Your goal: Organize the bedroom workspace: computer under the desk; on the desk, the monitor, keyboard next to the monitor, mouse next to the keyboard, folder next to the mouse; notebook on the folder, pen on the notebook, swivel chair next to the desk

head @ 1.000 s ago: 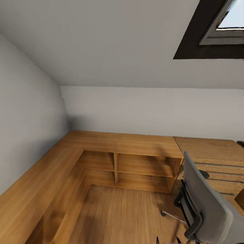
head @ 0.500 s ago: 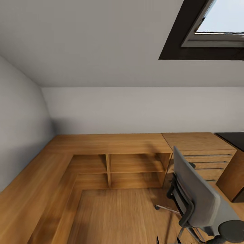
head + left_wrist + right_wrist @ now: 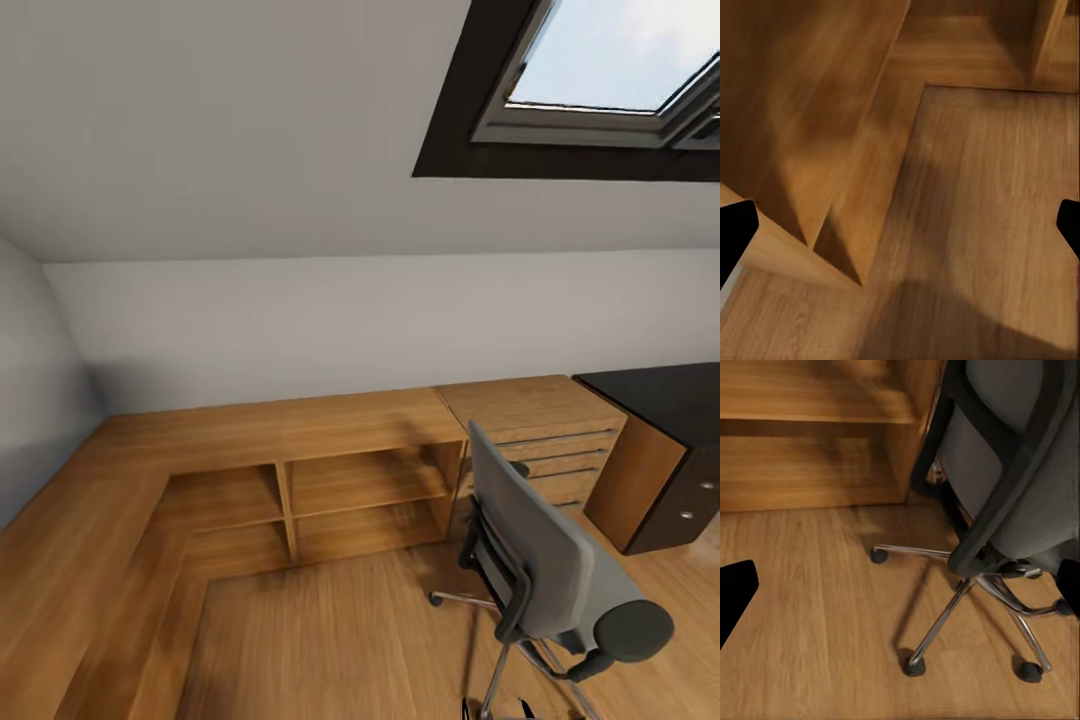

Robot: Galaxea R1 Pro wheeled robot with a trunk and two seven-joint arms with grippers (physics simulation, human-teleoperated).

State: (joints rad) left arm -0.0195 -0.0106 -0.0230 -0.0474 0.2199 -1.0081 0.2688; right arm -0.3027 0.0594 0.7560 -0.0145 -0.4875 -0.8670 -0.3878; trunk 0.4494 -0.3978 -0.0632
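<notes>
The grey swivel chair [image 3: 540,550] stands on the oak floor at the lower right with its tall back towards me, hiding its seat. Its chrome star base [image 3: 967,592] and casters fill the right wrist view, close below my open right gripper [image 3: 902,587]. A corner of the black-topped desk [image 3: 660,395] with dark drawers shows at the far right. My left gripper [image 3: 902,227] is open over bare floor beside the shelf unit. The computer, monitor, keyboard, mouse, folder, notebook and pen are out of view.
Open oak corner shelves [image 3: 350,480] run along the back wall and down the left side. A light oak dresser [image 3: 540,430] stands between them and the desk, just behind the chair. A skylight [image 3: 600,70] sits in the sloped ceiling. Open floor lies left of the chair.
The camera has swung to the right: shelves, dresser and chair slid left in the picture and the desk's black top came into view. The chair itself seems not to have moved.
</notes>
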